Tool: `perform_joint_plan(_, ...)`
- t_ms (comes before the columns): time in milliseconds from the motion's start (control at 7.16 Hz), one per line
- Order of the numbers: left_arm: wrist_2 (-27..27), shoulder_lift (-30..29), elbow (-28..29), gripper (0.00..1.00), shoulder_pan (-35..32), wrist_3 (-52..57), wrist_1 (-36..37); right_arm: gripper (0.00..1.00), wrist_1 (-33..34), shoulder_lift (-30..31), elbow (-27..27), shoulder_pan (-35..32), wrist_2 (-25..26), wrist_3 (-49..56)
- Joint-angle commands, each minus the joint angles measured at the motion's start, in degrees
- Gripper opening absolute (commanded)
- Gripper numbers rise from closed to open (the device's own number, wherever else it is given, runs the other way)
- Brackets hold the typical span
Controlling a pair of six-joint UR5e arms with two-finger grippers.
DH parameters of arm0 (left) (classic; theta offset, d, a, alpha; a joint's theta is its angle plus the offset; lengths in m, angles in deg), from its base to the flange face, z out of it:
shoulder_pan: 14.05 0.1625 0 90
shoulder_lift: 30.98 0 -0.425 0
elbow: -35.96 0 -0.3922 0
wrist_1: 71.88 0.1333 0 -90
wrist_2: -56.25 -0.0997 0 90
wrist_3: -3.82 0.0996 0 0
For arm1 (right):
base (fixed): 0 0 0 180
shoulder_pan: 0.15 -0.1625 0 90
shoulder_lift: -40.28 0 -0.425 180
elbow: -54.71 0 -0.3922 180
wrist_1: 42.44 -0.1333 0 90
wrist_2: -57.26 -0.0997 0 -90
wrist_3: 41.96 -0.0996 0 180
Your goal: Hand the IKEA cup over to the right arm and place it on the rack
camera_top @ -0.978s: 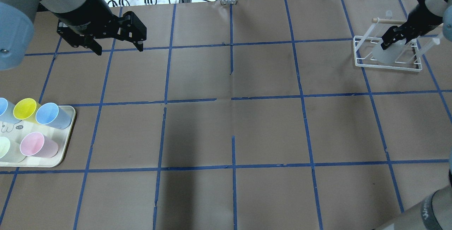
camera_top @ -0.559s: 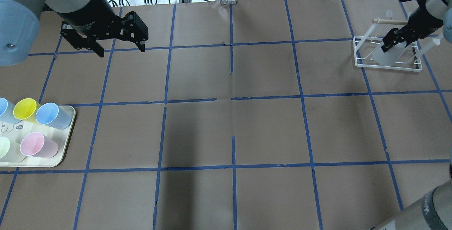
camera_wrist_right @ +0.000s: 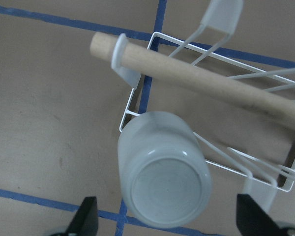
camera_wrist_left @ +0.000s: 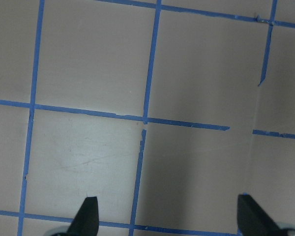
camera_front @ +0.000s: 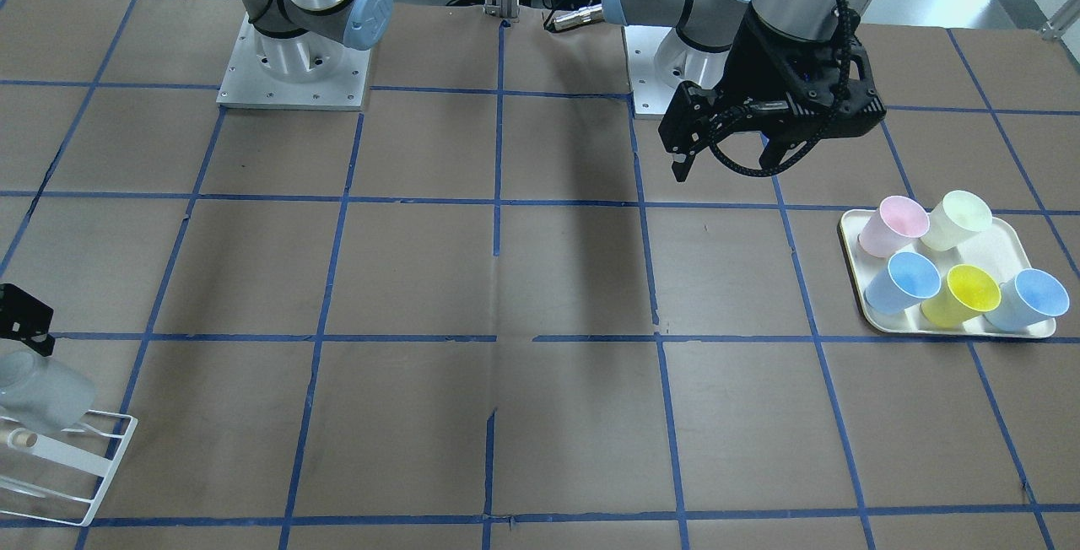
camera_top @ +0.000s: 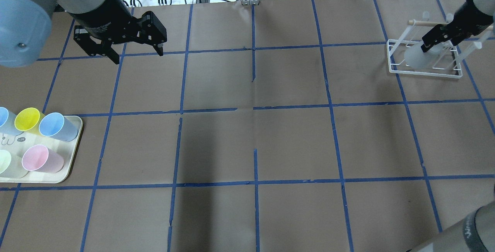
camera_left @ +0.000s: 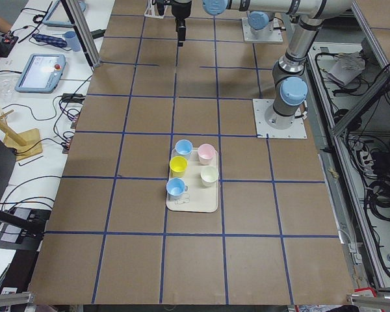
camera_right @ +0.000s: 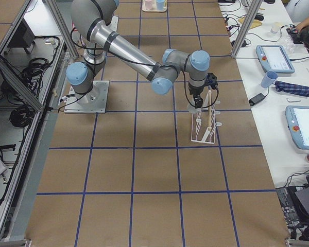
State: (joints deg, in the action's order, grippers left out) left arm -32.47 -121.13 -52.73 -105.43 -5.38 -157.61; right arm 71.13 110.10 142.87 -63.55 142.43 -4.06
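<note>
The pale grey IKEA cup [camera_top: 417, 57] hangs mouth-down and tilted on the white wire rack [camera_top: 425, 72] at the far right of the table. The right wrist view shows the cup's base [camera_wrist_right: 163, 183] under the rack's wooden rod [camera_wrist_right: 201, 81]. My right gripper [camera_top: 439, 40] is open and empty, just above and behind the cup and apart from it. One of its fingers [camera_front: 24, 315] shows in the front view above the cup [camera_front: 42, 390]. My left gripper [camera_top: 138, 55] is open and empty over the far left of the table, and also shows in the front view [camera_front: 726, 158].
A cream tray [camera_top: 73, 155] at the left edge holds several coloured cups: yellow, light blue, pink, cream-white. It also shows in the front view [camera_front: 852, 238]. Cables and a wooden stand lie beyond the table's far edge.
My right gripper has drawn back from the cup, up and to the right in the overhead view; the cup stays on the rack. My left gripper has shifted slightly right.
</note>
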Motion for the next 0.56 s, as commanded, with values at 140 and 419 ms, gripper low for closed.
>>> perform_joint_plan(140, -0.22, 0.07, -0.08, 1.00, -0.03, 3.46, -1.01, 1.00, -18.35, 9.32, -4.57, -0.94, 0.51, -9.62)
perform_joint_plan(419, -0.22, -0.11, 0.27, 1.00, 0.15, 6.90, -2.95, 1.00, -24.50, 15.57, -3.61, -7.93, 0.69, -15.96)
